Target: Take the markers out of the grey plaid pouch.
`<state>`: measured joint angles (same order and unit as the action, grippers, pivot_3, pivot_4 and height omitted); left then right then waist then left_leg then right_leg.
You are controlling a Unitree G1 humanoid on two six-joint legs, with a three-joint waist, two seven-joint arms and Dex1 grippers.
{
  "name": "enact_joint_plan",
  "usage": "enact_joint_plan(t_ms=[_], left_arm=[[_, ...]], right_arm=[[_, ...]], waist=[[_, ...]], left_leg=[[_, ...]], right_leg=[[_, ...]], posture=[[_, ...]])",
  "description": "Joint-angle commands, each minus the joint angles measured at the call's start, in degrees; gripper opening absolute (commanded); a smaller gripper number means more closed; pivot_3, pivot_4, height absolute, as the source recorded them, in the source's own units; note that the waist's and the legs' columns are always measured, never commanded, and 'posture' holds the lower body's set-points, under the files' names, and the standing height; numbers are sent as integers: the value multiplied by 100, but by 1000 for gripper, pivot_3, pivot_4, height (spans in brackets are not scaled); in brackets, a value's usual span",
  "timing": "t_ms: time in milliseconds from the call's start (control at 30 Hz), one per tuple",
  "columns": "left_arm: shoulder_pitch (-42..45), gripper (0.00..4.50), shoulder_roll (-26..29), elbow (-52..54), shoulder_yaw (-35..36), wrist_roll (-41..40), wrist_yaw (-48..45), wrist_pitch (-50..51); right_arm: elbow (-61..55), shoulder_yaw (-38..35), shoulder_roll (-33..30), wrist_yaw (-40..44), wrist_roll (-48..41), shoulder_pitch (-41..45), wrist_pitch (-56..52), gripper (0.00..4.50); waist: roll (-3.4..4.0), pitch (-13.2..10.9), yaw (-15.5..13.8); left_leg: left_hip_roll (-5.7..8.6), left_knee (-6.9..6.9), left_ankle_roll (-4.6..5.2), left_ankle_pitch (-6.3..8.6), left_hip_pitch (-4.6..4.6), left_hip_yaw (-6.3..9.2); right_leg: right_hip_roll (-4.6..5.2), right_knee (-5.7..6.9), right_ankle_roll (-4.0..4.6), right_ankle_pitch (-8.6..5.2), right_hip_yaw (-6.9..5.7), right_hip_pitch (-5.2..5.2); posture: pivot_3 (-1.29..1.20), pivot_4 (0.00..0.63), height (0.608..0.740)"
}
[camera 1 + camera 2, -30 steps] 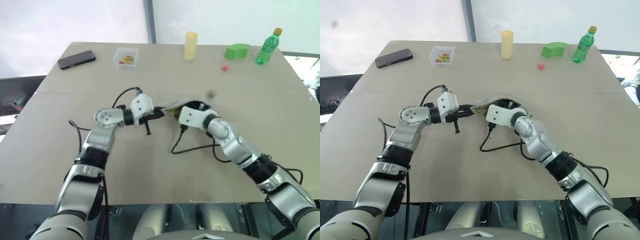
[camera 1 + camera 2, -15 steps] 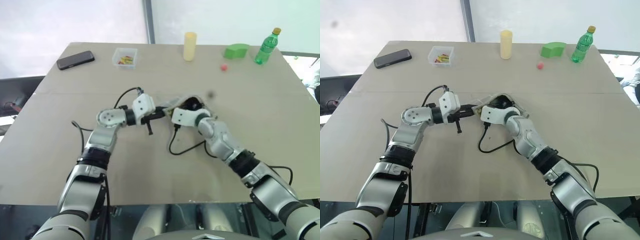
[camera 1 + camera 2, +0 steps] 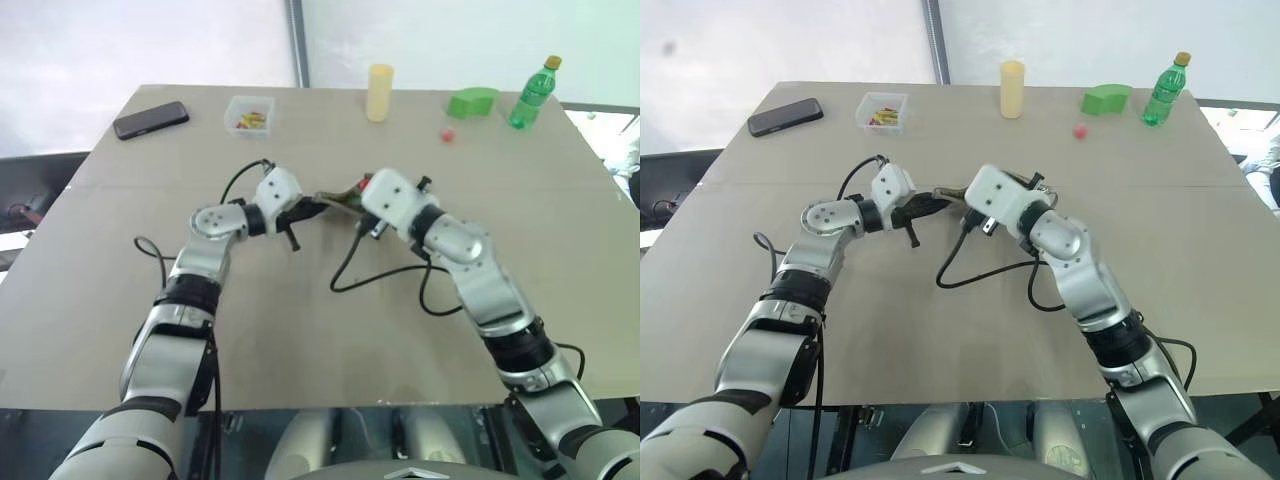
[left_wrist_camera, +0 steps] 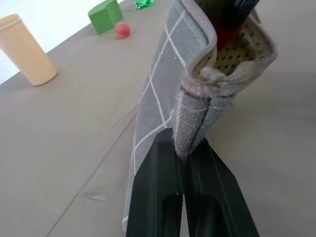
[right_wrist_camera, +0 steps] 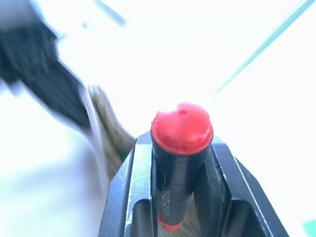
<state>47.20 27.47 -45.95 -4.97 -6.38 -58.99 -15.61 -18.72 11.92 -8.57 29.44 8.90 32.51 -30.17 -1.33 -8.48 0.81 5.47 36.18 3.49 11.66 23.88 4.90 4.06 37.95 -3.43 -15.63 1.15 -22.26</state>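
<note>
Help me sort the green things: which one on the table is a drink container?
The green bottle with the yellow cap, upright at the far right corner. The green block beside it is low and solid.

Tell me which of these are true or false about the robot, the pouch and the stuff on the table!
1. The left gripper pinches the grey plaid fabric pouch. True.
2. The right gripper holds a green marker. False: it clamps the red-capped black marker.
3. The green plastic bottle lies on its side. False: it stands upright.
4. The black phone lies on the tan table. True.
</note>
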Motion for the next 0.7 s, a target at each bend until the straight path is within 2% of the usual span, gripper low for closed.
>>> enact_joint_plan(t_ms=[33, 133, 233, 333, 400, 567, 700], left_arm=[[134, 0, 0, -74, 144, -47, -69, -150], [96, 0, 24, -61, 163, -78, -171, -183], [67, 0, 54, -58, 165, -48, -195, -239], [75, 0, 76, -110, 175, 4, -154, -317], [89, 0, 91, -162, 168, 74, -65, -406], [49, 0, 57, -166, 157, 130, 71, -528], [-56, 0, 63, -40, 148, 106, 97, -556]], right_arm=[[-798, -761, 84, -80, -617, -53, -672, 475], [-1377, -1414, -182, -220, -815, -168, -1313, 475], [-1750, -1411, -1057, -149, -478, -413, -1490, 475], [-1942, -997, -2066, -72, 35, -885, -1314, 475], [-1794, -622, -2523, -136, 420, -1304, -1014, 475], [-297, 523, -2880, -676, 1377, -2093, 307, 475], [537, 864, -2917, -650, 1586, -2188, 1126, 475]], waist=[[0, 0, -1], [0, 0, -26], [1, -1, -26], [0, 0, -8], [1, 0, -1], [-6, 3, -3], [-40, 25, -4]], left_leg=[[0, 0, 0, 0, 0, 0], [2, 1, 1, 1, 1, 1], [8, 1, 3, 2, 4, 1], [9, -2, 4, 3, 6, -1], [5, -6, 4, 3, 6, -1], [-1, -2, 4, 2, 1, -3], [2, 14, 6, 4, -10, -6]], right_leg=[[0, 0, 0, 0, 0, 0], [3, 0, 0, 0, -1, 1], [8, -3, 0, 0, -1, 0], [13, -6, 0, 0, 0, -3], [11, -5, -1, -1, 2, -7], [8, -2, -1, -1, 4, 0], [9, -2, -3, 1, 4, 17]], posture=[[0, 150, 740], [0, 150, 740], [0, 150, 740], [0, 150, 740], [0, 150, 740], [0, 150, 740], [0, 150, 740]])
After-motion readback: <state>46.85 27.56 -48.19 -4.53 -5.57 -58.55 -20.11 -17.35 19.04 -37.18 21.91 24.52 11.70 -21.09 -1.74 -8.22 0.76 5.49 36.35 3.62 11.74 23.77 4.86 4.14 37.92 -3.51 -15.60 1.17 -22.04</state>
